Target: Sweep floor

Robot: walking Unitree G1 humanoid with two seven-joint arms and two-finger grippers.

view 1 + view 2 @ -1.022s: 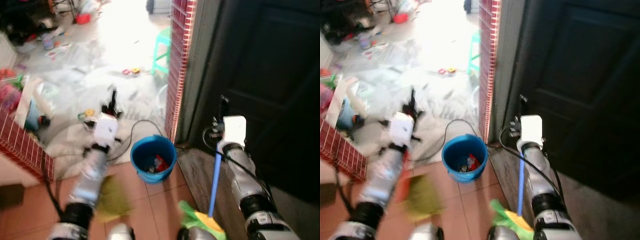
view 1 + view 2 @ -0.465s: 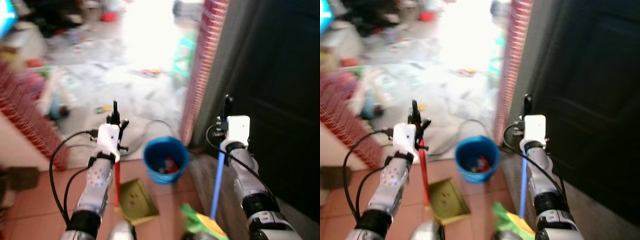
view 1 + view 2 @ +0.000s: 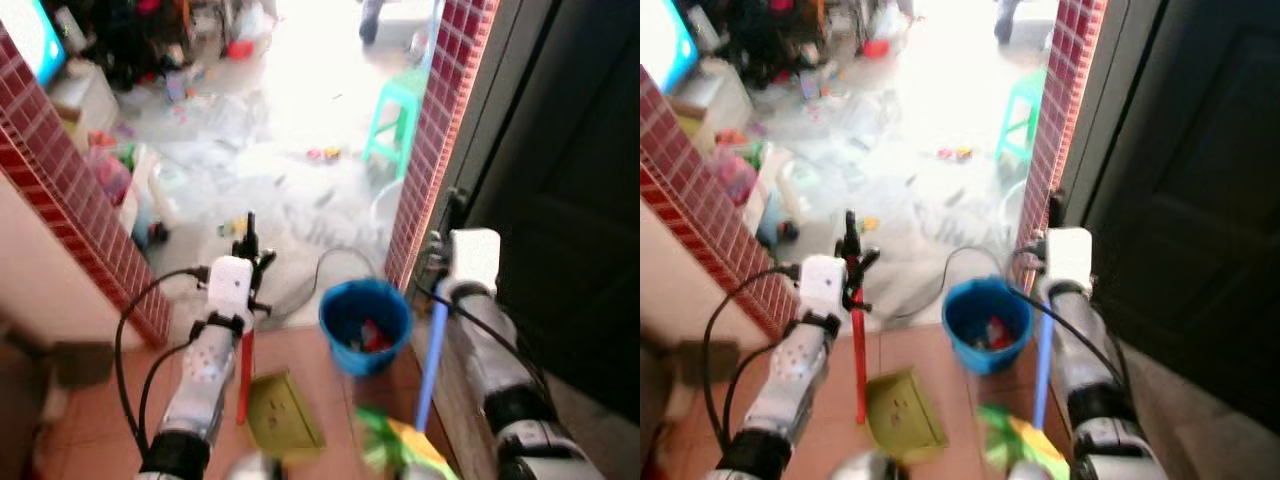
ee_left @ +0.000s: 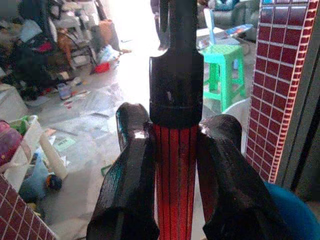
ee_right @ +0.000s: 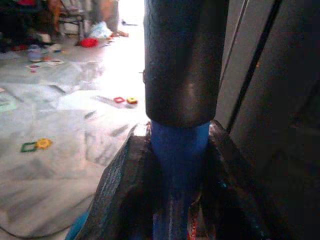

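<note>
My left gripper (image 3: 250,238) is shut on the red handle (image 4: 175,175) of a dustpan, both fingers (image 4: 131,170) pressed against it. The olive pan (image 3: 285,412) rests on the terracotta tiles below my left arm. My right gripper (image 3: 455,208) is shut on the blue broom handle (image 5: 180,150), which runs down to green and yellow bristles (image 3: 395,448) at the bottom edge. A blue bucket (image 3: 365,322) with red scraps inside stands on the floor between the two arms.
Red brick pillars flank the doorway, one on the left (image 3: 70,190) and one on the right (image 3: 435,130). A dark door (image 3: 570,200) is on the right. A black cable (image 3: 320,268), small toys (image 3: 322,153) and a green stool (image 3: 400,110) lie on the pale floor beyond.
The camera has swung, shifting the whole scene. My left arm, blurred a second ago, now holds steady with the dustpan handle upright. The right arm keeps the broom as before.
</note>
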